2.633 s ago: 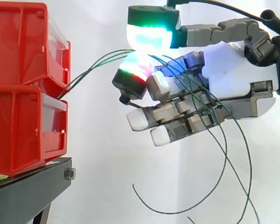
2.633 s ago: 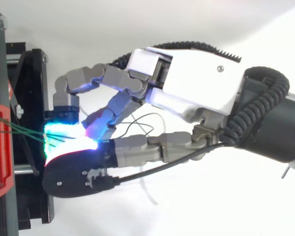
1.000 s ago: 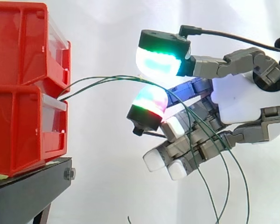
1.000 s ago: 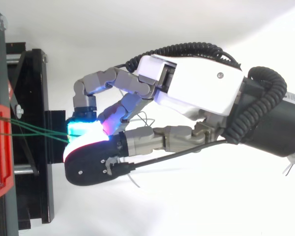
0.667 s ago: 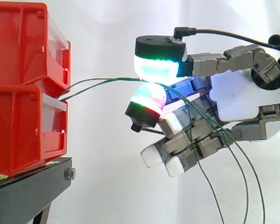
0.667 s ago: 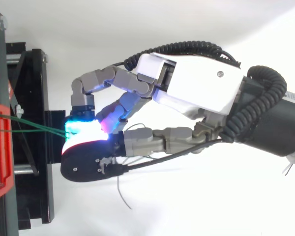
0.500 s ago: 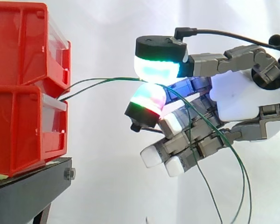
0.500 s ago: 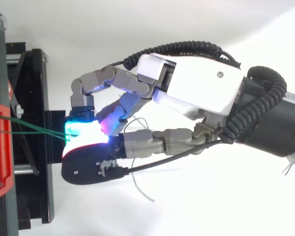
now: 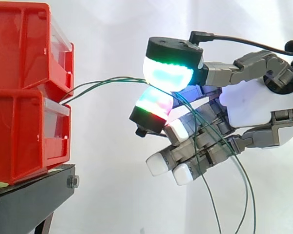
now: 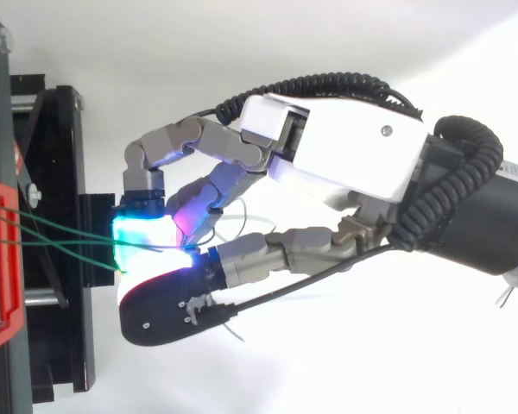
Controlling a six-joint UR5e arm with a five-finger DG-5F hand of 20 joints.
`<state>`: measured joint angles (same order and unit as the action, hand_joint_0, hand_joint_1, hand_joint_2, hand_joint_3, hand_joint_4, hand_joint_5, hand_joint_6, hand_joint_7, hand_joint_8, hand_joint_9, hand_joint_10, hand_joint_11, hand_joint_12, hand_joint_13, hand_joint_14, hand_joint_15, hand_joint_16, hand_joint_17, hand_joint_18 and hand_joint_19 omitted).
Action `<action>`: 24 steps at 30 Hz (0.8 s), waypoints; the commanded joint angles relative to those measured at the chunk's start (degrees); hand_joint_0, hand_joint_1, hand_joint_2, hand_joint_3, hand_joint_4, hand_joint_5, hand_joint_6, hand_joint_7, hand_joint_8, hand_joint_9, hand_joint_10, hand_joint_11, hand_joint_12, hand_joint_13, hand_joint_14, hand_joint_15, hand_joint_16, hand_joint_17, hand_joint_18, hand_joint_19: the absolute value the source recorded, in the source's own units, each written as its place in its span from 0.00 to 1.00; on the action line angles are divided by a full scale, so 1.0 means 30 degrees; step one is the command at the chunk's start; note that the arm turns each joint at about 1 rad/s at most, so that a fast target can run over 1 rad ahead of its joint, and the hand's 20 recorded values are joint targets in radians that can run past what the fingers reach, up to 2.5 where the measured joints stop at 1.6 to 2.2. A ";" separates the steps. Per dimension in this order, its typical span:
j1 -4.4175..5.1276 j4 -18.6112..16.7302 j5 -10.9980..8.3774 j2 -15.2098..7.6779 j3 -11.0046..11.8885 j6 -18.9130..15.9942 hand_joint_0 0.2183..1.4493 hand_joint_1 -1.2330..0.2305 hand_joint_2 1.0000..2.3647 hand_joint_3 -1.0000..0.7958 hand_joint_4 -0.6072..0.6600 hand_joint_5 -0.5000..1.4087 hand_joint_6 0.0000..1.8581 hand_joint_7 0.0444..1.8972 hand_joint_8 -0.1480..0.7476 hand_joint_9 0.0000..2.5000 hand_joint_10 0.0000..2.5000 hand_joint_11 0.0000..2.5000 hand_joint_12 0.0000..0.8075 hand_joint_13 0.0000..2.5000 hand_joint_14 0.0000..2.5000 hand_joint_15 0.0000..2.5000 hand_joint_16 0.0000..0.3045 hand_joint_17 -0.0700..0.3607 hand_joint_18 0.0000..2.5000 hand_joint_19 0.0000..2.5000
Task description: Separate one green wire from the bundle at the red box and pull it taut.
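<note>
Green wires [image 9: 102,83] [image 10: 60,233] leave the gap between the two stacked red boxes [image 9: 24,136] and run right to my hand [image 9: 254,107] [image 10: 345,164]. They pass between the glowing thumb pad [image 9: 168,73] above and a glowing finger pad [image 9: 154,105] below, which are pinched on them. In the top view three strands fan out slightly between the red box [image 10: 0,259] and the pads. Behind the pads the wires drape over the curled fingers, and their loose ends [image 9: 244,195] hang down. The stretch towards the box bows gently.
The red boxes sit on a black stand [image 9: 34,200] [image 10: 60,172] at the left. A white curtain is the backdrop. Open space lies below and to the right of the boxes, around the hand.
The hand has drawn back from the box since the earliest frames, then stayed nearly still. The thumb pad has shifted slightly, the strands now fan apart more, and the loose ends have swung.
</note>
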<state>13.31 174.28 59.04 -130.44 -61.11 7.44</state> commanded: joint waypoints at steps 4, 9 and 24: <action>-0.0013 0.0032 -0.0022 0.0003 0.0010 -0.0020 0.40 0.28 0.00 0.28 0.61 0.15 0.47 0.66 0.54 0.38 0.01 0.31 0.46 0.34 0.01 0.17 0.18 0.45 0.31 0.19; -0.0043 -0.0056 -0.0022 0.0003 0.0010 -0.0020 0.37 0.28 0.00 0.28 0.62 0.15 0.47 0.66 0.54 0.38 0.01 0.31 0.47 0.34 0.01 0.17 0.18 0.45 0.31 0.19; -0.0130 -0.0027 0.0036 0.0003 0.0010 -0.0020 0.21 0.43 0.00 0.28 0.67 0.16 0.43 0.61 0.60 0.40 0.01 0.29 0.53 0.35 0.01 0.17 0.21 0.49 0.33 0.20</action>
<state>12.94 174.25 59.15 -130.43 -61.10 7.37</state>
